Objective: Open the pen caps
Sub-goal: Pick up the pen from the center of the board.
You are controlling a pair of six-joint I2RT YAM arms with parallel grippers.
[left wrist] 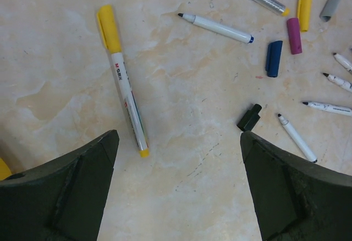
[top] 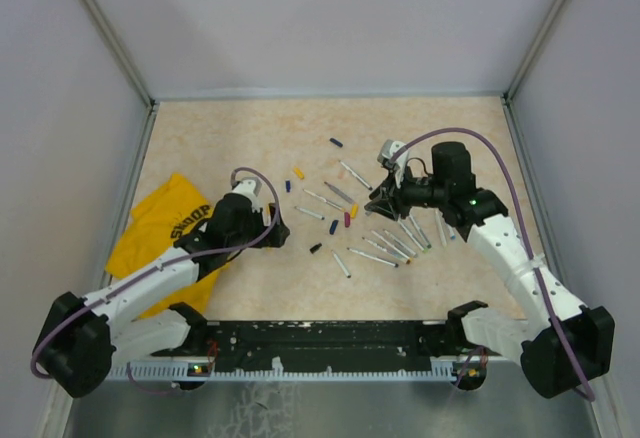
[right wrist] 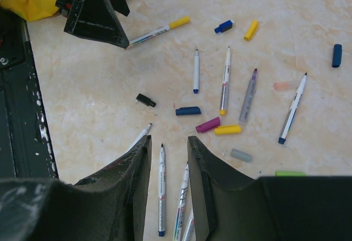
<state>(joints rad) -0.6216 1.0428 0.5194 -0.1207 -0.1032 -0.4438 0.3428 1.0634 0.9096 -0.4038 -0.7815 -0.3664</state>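
Beige marbled tabletop (top: 220, 138), white walls on three sides.

Top view: the pens (top: 385, 246) lie loose between the two arms, most of them bunched near the right arm. Loose pen caps (top: 298, 172) are dotted among them. At the left a yellow cloth (top: 150, 243) lies partly under the left arm. The left arm is stretched forward and low, with the left gripper (top: 272, 226) at the near-left edge of the scatter. The right arm is folded in toward the middle, and the right gripper (top: 378, 203) points left over the pen bunch.

Left wrist view: jaws spread wide, nothing between them. A yellow-capped pen (left wrist: 124, 81) lies just ahead of the left finger, cap on, apart from the rest. Judgement: the wide stance suits a descent onto this barrel, so it is probably the next one to open. A black cap (left wrist: 249, 117), blue cap (left wrist: 273, 58) and magenta cap (left wrist: 293, 35) lie off their pens, near bare-tipped barrels.

Right wrist view: the fingers (right wrist: 137, 166) stand a narrow gap apart and grip nothing. A few pens lie on the table below the gap, untouched as far as I can tell. Judgement: the narrow setting fits a slim barrel or cap. Most caps in sight are off, and the yellow one is not yet done.
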